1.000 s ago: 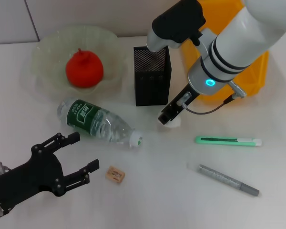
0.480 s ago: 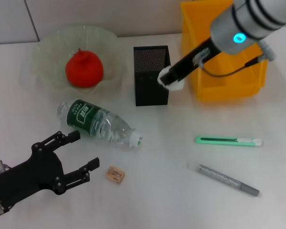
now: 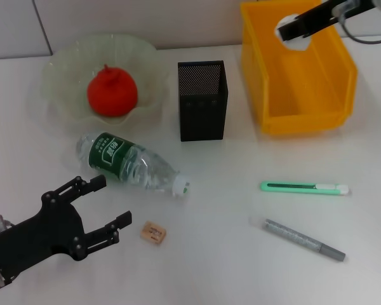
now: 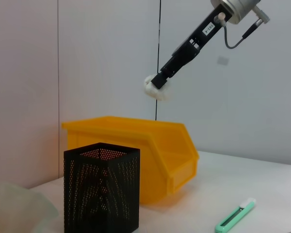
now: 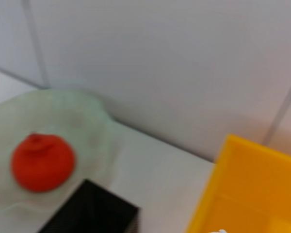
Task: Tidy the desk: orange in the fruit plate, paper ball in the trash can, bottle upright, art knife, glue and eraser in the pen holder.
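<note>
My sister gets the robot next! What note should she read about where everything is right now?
Right hand: shut on the paper ball, held above the yellow trash bin; not dropped yet.
Left hand: open, parked near the table's front left, beside the eraser.
Done: orange sits in the fruit plate.
Left: release the ball; stand up the bottle, which lies on its side; put the green art knife, the grey glue stick and the eraser into the black pen holder.
</note>
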Controlling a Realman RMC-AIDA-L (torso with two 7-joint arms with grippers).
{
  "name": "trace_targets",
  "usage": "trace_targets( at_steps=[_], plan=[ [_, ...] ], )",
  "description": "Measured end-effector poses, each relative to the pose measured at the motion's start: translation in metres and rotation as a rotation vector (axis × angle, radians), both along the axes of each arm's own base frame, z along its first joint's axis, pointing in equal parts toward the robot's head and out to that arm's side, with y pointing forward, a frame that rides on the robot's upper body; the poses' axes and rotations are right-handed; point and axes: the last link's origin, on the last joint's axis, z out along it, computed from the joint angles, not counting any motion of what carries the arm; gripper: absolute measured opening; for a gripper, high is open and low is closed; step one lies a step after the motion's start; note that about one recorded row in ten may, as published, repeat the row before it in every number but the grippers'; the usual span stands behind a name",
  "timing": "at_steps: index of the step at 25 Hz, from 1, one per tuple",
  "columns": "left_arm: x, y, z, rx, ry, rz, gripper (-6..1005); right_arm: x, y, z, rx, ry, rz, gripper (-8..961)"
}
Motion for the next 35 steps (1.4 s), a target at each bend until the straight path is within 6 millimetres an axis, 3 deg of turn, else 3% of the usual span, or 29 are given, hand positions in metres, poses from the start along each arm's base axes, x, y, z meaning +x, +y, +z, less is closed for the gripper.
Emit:
trace_targets(
  at_steps=[6,10,15,18,24,31,35],
  plan=[
    [0.0,0.0,0.0,0.0,0.0,0.002,812,0.027,0.008,0.002,0.054,0.023,-0.045,405],
    [0.0,0.0,0.0,-0.001,0.0,0.001,813,0.047,0.015,-0.008,0.047,0.027,-0.086,411],
    [0.0,0.0,0.0,-0.001,0.0,0.001,812,0.055,0.02,-0.015,0.044,0.026,-0.093,419],
    [0.0,0.0,0.0,-0.001,0.0,0.001,811,0.057,0.022,-0.016,0.05,0.028,-0.096,424],
    [0.0,0.0,0.0,-0.002,-0.001,0.001,810,0.059,0.023,-0.017,0.056,0.031,-0.098,642],
    [0.001,0.001,0.0,-0.001,-0.001,-0.001,808,0.053,0.023,-0.015,0.059,0.046,-0.063,711],
    [0.001,0.001,0.001,-0.002,-0.005,0.004,808,0.035,0.01,-0.008,0.046,0.174,0.082,711]
  ],
)
